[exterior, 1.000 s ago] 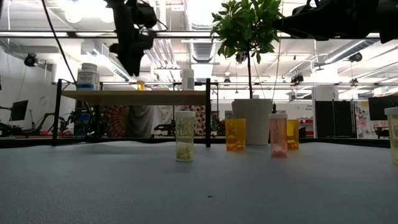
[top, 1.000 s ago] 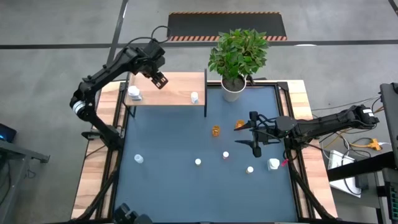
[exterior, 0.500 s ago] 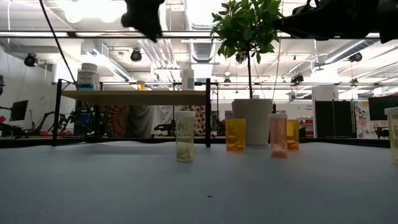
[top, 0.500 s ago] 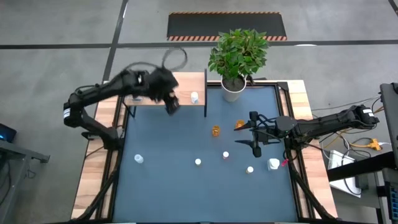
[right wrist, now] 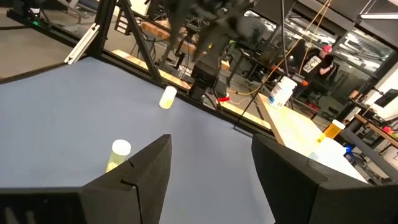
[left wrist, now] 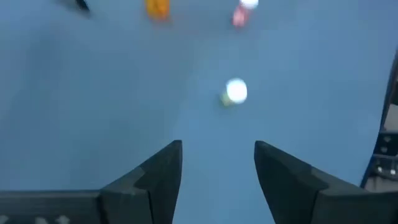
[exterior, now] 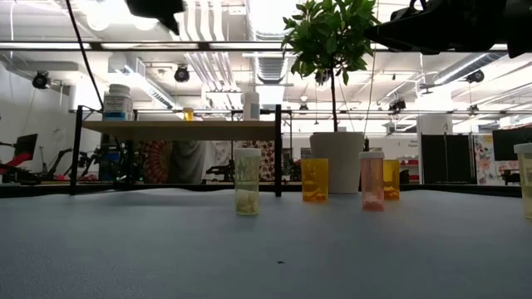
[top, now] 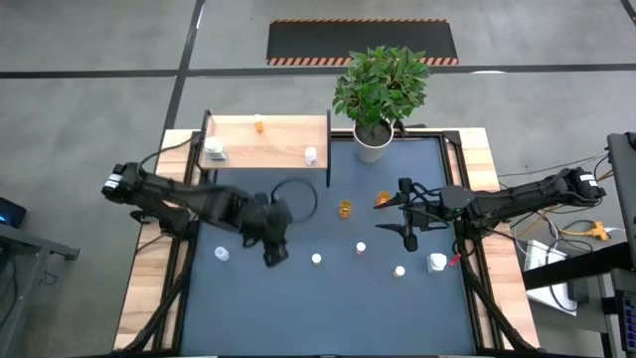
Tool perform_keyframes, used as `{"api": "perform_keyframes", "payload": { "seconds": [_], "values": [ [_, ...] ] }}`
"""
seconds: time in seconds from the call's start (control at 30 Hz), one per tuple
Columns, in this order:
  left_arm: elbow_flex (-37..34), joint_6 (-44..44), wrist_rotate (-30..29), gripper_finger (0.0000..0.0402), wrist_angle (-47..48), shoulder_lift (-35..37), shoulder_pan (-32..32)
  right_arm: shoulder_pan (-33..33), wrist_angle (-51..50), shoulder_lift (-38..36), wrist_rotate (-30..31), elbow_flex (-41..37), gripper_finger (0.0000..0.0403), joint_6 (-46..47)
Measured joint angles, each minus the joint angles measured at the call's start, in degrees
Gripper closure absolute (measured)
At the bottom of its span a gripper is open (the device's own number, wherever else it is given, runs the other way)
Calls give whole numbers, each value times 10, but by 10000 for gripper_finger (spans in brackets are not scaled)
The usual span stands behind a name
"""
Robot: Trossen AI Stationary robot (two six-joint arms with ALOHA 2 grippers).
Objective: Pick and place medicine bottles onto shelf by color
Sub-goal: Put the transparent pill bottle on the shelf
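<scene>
The wooden shelf (top: 266, 145) stands at the table's far left and carries two white bottles (top: 214, 151) (top: 311, 155) and one orange bottle (top: 259, 123). On the blue table stand an orange bottle (top: 345, 209), a pink one (top: 361, 248), a pale yellow one (top: 316, 260) and other white-capped ones. Another orange bottle (top: 384, 199) lies by my right gripper. My left gripper (top: 270, 249) is open above the table's left middle, with the pale yellow bottle (left wrist: 235, 92) ahead of its fingers. My right gripper (top: 407, 217) is open above the table's right side, touching nothing.
A potted plant in a white pot (top: 374, 139) stands at the far edge, right of the shelf. A larger white bottle (top: 437, 263) and a small one (top: 399, 270) sit near the right edge. A white-capped bottle (top: 222, 255) stands left of my left gripper.
My left arm has swung from above the shelf toward the table's near edge and now reaches out over the blue table, left of the pale yellow bottle. The orange bottle on the shelf's far edge, covered by the gripper before, now shows. My right arm kept still.
</scene>
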State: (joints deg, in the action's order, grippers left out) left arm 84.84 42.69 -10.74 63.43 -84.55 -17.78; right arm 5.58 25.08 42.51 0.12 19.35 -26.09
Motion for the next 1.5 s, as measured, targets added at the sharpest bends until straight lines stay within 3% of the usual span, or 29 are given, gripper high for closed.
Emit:
{"api": "perform_keyframes", "payload": {
  "seconds": [0.27,0.5,0.83,1.2,1.5],
  "values": [
    [-113,286,56,219,11,-2,-85,0,0,0,0,0,188,1],
    [-192,552,188,220,192,-2,-114,0,0,0,0,0,188,0],
    [-248,575,126,215,175,14,-121,0,0,0,0,0,188,-1],
    [-335,593,119,147,112,32,-121,0,-4,0,0,0,188,-3],
    [-360,601,106,166,81,33,-121,0,-4,0,0,0,188,-5]
  ]
}}
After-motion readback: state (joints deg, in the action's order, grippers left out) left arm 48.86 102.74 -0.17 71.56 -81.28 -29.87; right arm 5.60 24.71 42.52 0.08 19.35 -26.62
